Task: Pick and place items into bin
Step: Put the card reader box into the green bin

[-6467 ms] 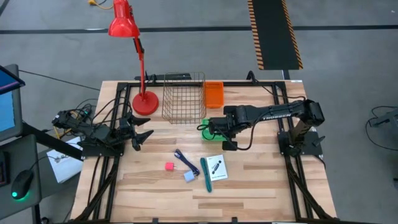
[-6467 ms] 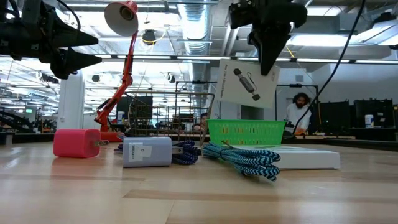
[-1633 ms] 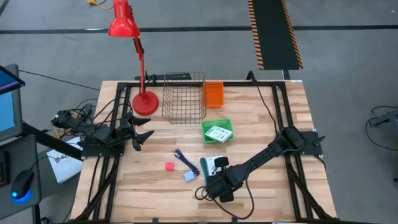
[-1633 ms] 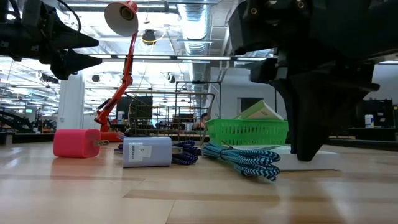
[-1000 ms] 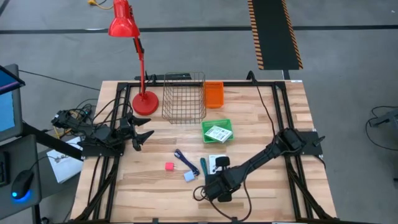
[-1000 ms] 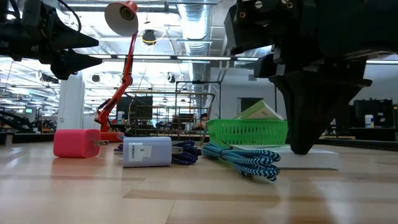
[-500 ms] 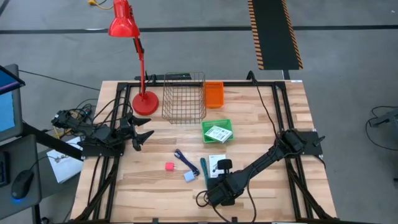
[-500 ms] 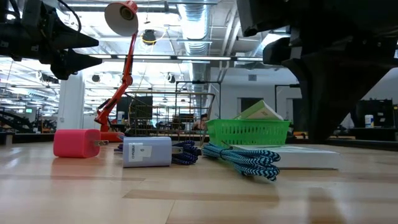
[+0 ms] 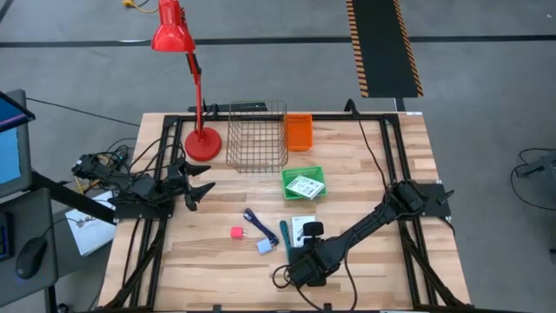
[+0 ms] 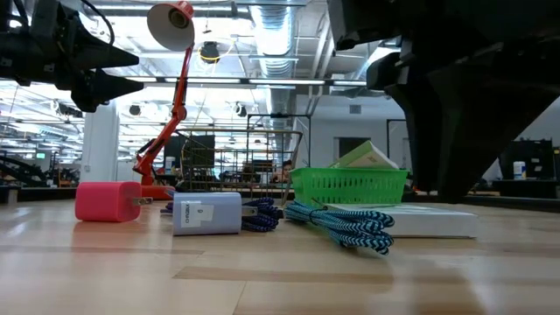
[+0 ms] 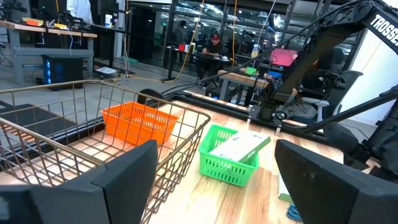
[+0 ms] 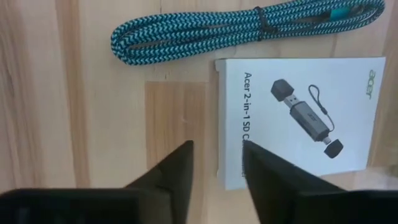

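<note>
Your right tool point(image 12: 214, 165) hangs low over the desk point(image 9: 365, 261) with its fingers slightly apart and nothing between them, poised right at the edge of the white card point(image 12: 298, 118). In the right wrist view one finger lies over bare wood just beside the card's edge and the other over the card's printed face, so the edge runs up between them; judged from that, a small drop would straddle that edge, though the card lies flat and may be hard to get under. The card's long axis runs along the fingers' line, away from the tool. The teal cord point(image 12: 249, 28), bundled and tied, lies just beyond the card, its length parallel to the card's far edge and near it, so keep the fingers clear of it. The green bin point(image 9: 302, 184) sits well apart from the card, toward the wire basket point(image 9: 257, 135), and already holds one packet point(image 9: 305, 186). The pink cube point(image 9: 235, 232), pale-blue cube point(image 9: 263, 246) and blue cord point(image 9: 254, 220) lie on the far side of the teal cord from the card, out of the way. The left tool point(image 9: 198, 192), fingers spread and empty, waits beside the lamp base point(image 9: 202, 143), much farther from the card.
</note>
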